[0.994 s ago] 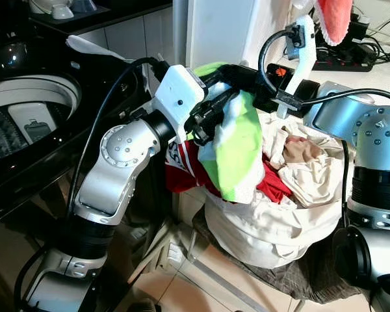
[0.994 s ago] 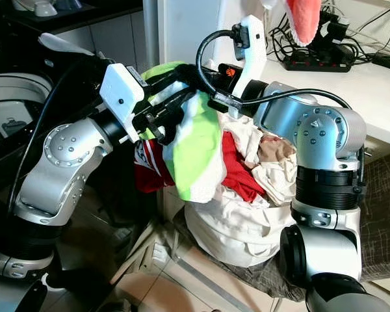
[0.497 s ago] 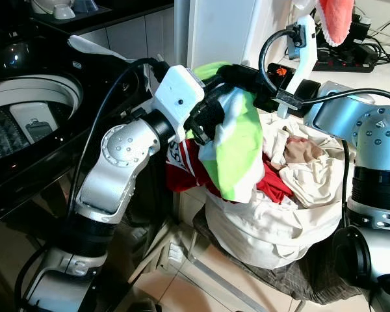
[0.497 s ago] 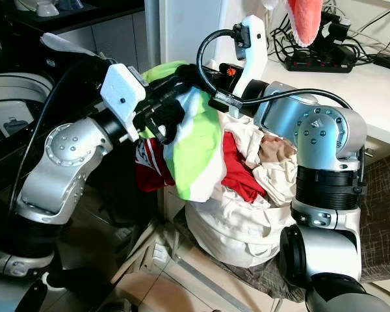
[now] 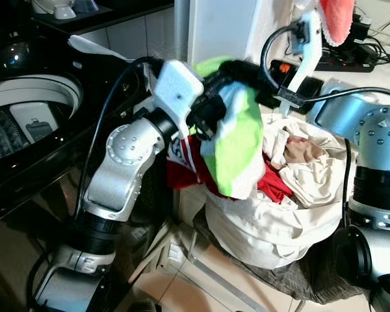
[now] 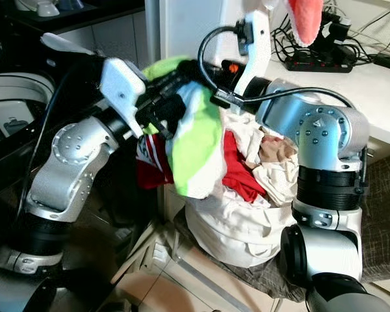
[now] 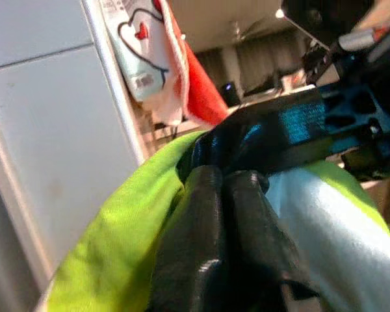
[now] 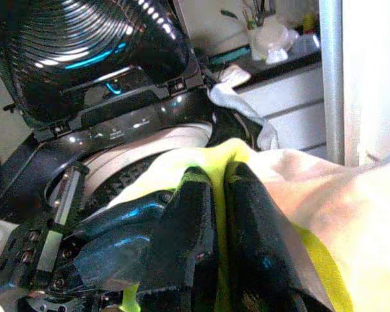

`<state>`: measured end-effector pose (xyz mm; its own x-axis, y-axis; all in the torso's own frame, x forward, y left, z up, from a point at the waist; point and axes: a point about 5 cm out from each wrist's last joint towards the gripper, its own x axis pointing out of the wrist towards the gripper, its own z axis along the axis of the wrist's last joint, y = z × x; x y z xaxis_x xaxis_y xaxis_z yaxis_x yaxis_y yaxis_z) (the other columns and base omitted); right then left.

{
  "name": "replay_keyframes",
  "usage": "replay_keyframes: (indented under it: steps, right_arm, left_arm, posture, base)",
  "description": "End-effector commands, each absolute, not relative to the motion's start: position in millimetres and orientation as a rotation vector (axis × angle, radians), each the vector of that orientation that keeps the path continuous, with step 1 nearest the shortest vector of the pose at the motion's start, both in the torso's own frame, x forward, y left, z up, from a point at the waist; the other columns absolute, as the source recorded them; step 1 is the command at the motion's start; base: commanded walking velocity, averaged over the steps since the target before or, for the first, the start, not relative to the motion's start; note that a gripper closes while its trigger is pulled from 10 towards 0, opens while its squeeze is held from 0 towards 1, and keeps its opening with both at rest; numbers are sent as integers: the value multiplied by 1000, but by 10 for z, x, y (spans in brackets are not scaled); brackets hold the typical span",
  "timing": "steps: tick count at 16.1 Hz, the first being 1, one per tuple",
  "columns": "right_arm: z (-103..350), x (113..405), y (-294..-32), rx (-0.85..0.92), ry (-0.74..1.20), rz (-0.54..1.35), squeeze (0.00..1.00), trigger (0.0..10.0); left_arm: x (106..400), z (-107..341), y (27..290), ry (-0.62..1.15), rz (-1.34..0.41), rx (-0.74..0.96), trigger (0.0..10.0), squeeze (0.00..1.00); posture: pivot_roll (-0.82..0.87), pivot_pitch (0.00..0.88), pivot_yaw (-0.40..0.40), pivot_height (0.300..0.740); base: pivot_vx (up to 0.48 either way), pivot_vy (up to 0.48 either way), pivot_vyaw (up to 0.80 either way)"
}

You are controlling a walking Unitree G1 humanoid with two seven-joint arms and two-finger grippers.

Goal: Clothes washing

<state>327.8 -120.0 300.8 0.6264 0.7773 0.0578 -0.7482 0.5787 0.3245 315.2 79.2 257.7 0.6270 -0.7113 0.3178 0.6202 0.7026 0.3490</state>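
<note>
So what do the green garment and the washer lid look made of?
Green garment: soft, matte woven or knit cloth with white panels; it drapes and folds limply from both grippers. Washer lid: glossy black plastic or glass, likely; it shows sharp reflections and ribbed highlights.

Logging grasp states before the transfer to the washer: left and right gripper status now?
Left gripper: closed on the green-and-white garment, above the laundry pile.
Right gripper: closed on the same garment, from the other side.

arms: silver rounded joint housings, dark screw dots | forearm segments: black ribbed | wrist camera mounts: white blocks | cables: black, looping to wrists | gripper fingers [image 7: 214, 247]: glossy black, long
</note>
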Motion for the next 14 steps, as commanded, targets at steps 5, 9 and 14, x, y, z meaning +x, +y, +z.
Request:
replay_keyframes:
  steps: [5, 9, 14]
  right_arm:
    - [3152, 3182, -1272, 313, 20, 948, 0, 0]
    - [3070, 3196, -1341, 307, 43, 918, 0, 0]
    - [2938, 3175, -1357, 261, 96, 902, 0, 0]
  left_arm:
    - [3172, 2647, 1340, -451, -694, 201, 10000, 1000]
    - [3082, 2635, 1306, -420, -828, 188, 10000, 1000]
    - [3041, 2776, 1157, -485, -916, 98, 10000, 1000]
  posture:
    - [4, 0, -32, 740]
    - [12, 0, -40, 740]
    - [0, 0, -37, 740]
  base:
    - [0, 0, 0]
    - [0, 0, 0]
    - [0, 0, 0]
